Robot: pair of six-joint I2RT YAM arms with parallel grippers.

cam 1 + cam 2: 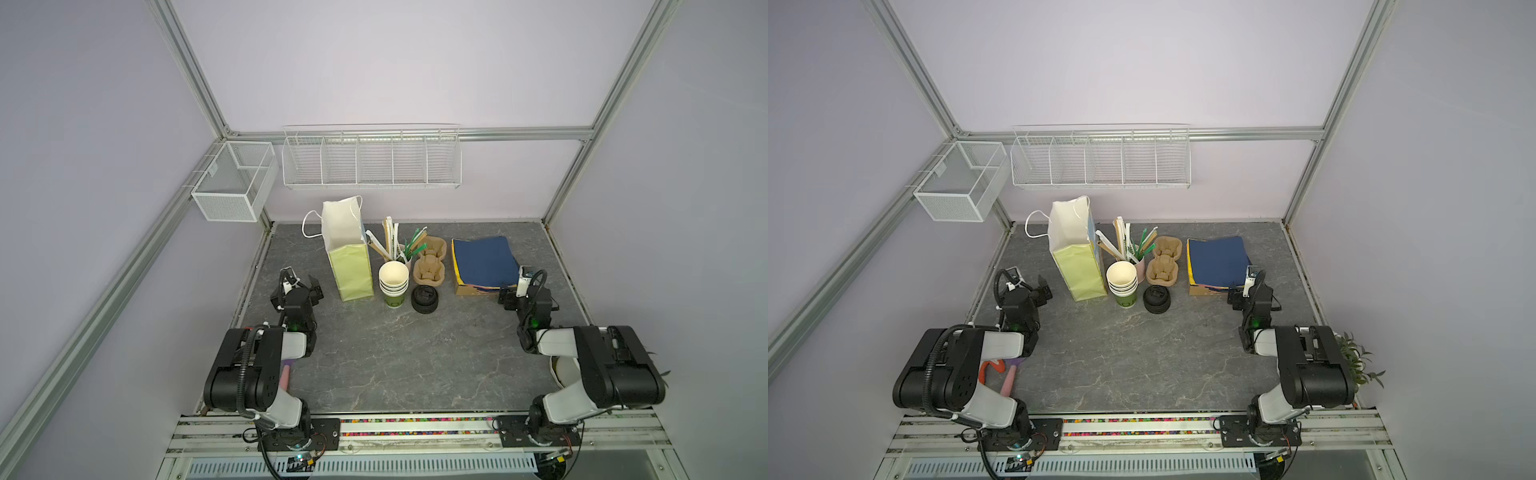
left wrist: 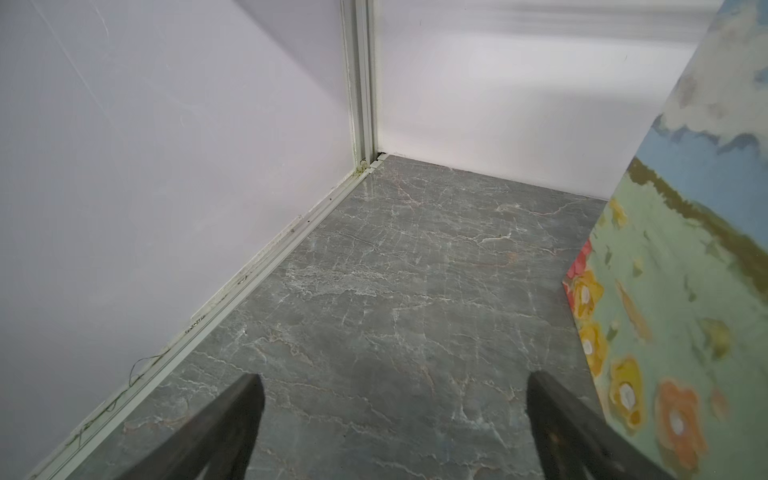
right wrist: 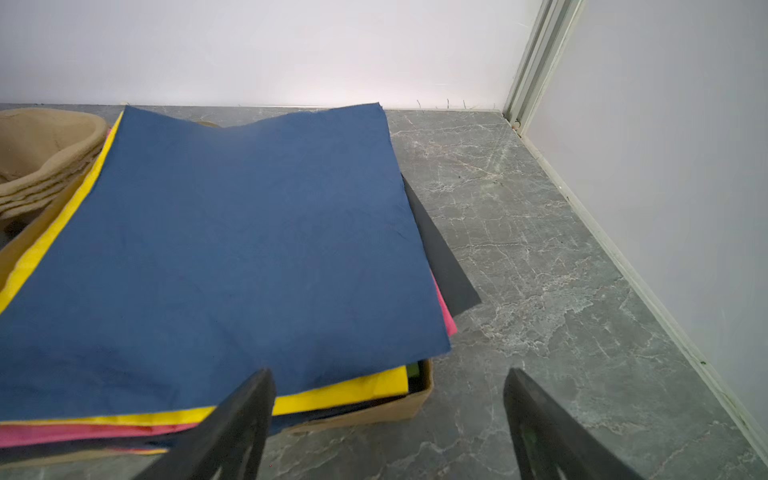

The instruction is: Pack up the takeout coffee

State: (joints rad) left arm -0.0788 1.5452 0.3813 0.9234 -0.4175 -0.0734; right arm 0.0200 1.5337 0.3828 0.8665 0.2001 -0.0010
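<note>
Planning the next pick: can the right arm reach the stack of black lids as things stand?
Probably yes: the right gripper is open, and only tabletop lies between it and the lids.

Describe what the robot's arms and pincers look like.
The left arm and right arm have bulky black joints and light grey links. A ribbed black cable runs along the left one. The left pincer and right pincer have dark, tapered fingers.

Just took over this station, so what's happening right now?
Nothing is being handled yet. The left gripper hangs open beside the bag, and the right gripper hangs open by the paper stack. Cups and lids stand in separate stacks next to the bag; no cup wears a lid.
</note>
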